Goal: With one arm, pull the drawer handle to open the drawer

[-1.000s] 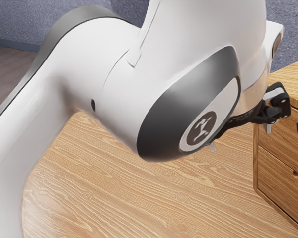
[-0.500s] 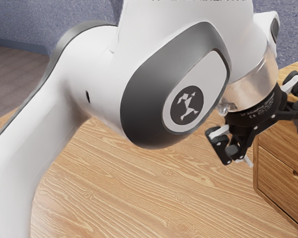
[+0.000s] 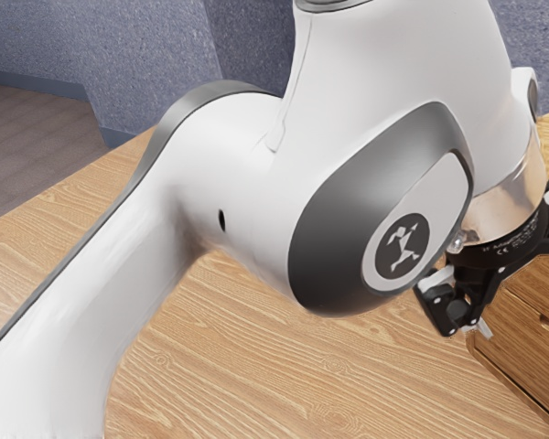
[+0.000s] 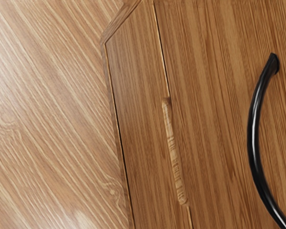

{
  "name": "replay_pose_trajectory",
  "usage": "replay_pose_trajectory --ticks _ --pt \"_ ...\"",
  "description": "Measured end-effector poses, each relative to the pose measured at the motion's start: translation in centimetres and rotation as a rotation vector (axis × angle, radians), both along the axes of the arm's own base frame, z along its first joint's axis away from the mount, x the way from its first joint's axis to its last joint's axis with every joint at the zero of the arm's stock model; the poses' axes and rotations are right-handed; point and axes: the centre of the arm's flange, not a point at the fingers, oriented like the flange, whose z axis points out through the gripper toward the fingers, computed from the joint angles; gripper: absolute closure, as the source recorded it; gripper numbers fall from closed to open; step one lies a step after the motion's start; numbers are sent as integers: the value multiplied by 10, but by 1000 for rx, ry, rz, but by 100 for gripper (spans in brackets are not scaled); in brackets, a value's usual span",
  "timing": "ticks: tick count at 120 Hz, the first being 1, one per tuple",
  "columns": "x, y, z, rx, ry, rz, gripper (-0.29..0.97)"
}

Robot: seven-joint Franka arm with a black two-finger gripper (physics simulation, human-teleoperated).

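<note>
The gripper [image 3: 520, 267], spread wide and grasping nothing, is hovering close to the drawer front [image 4: 214, 86] at the worktop's [image 3: 256, 366] far end, where the black handle [image 4: 253, 143] is sitting off-centre, so closing now is risking 1 finger missing it.

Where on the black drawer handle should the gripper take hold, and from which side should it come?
Grip the middle of the black handle, where its bow seems farthest off the drawer front. Come straight at that front, closing across the thin bar; its visible end meets the wood.
</note>
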Motion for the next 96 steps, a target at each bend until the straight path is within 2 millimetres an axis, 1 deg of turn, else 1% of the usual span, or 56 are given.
replay_pose_trajectory --ticks 8,22,38,52,71,96 --pt "6 -1 -3 32 -3 5 2" --pt "12 -12 2 87 -33 -5 2" --pt "20 -14 -8 110 -22 -1 2" --pt "31 -10 -18 118 -8 14 2" --pt "41 2 -21 118 -7 40 2" --pt "49 7 -27 114 5 52 2"
